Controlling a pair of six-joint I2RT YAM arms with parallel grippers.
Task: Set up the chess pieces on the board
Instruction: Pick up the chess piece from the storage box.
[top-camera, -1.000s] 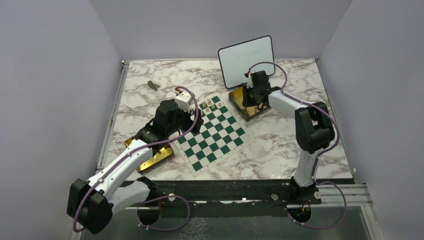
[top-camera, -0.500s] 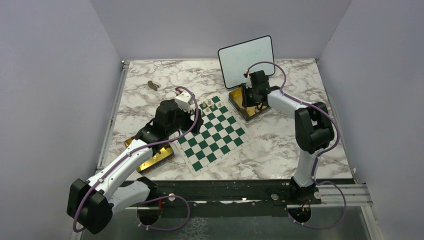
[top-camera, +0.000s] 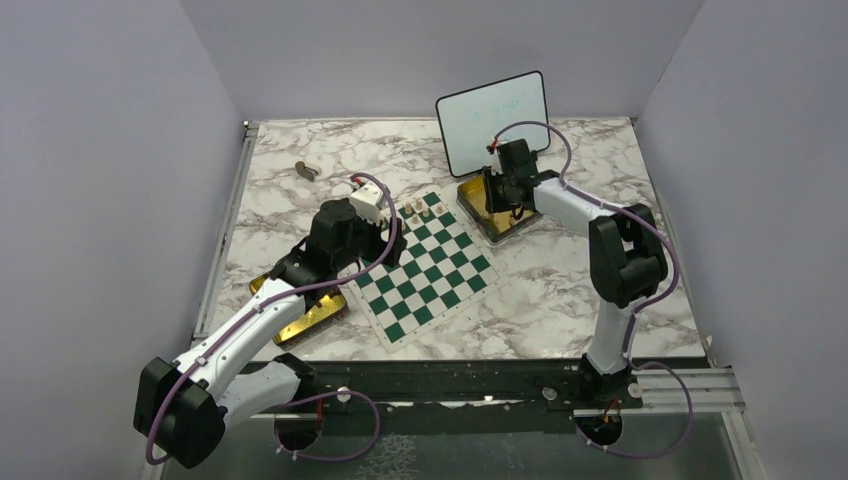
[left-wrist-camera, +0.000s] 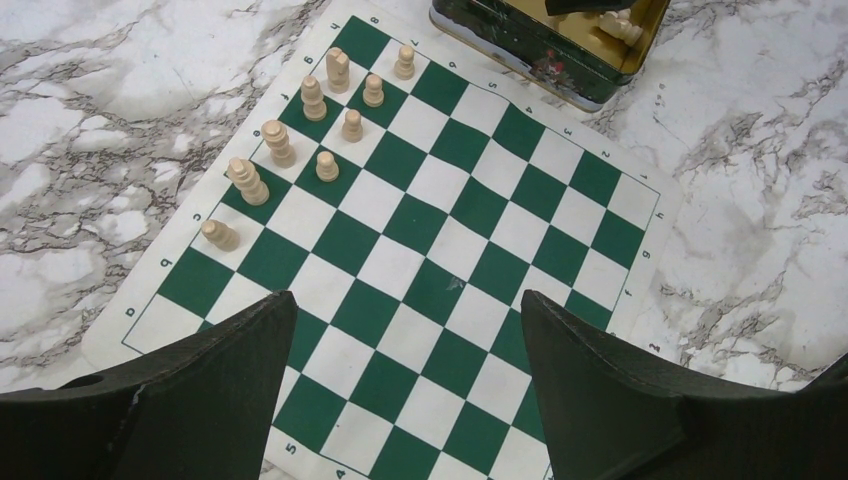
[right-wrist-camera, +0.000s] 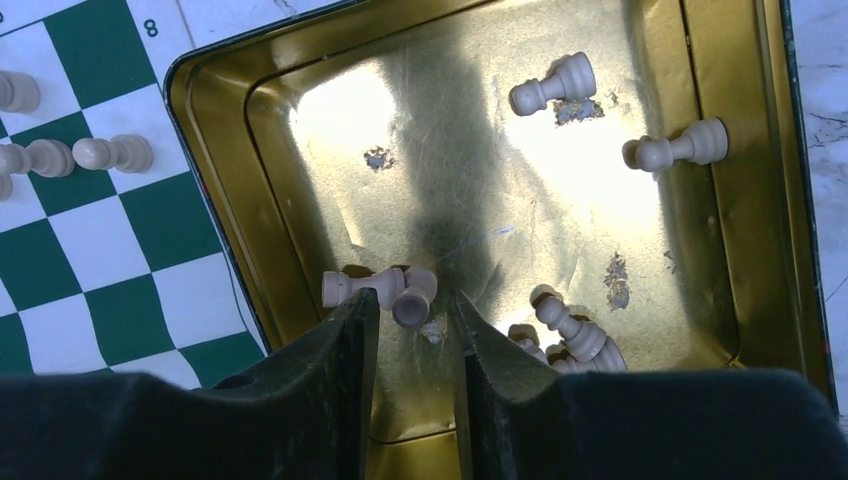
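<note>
The left hand (left-wrist-camera: 405, 300) is hanging wide open over the board (left-wrist-camera: 470, 300), where nine pale pieces (left-wrist-camera: 352, 125) are standing near one corner. The right hand (right-wrist-camera: 415, 312) is dipping into the gold tin (right-wrist-camera: 225, 190) on the surface (left-wrist-camera: 760, 200), jaws sitting narrowly apart around a lying pawn (right-wrist-camera: 413, 288) — whether they are gripping it, I cannot tell.

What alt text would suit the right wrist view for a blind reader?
The right tool hangs inside a gold tin, fingers narrowly apart at a lying pale pawn. More pale pieces lie scattered in the tin; the green-and-white board shows its corner at left.
</note>
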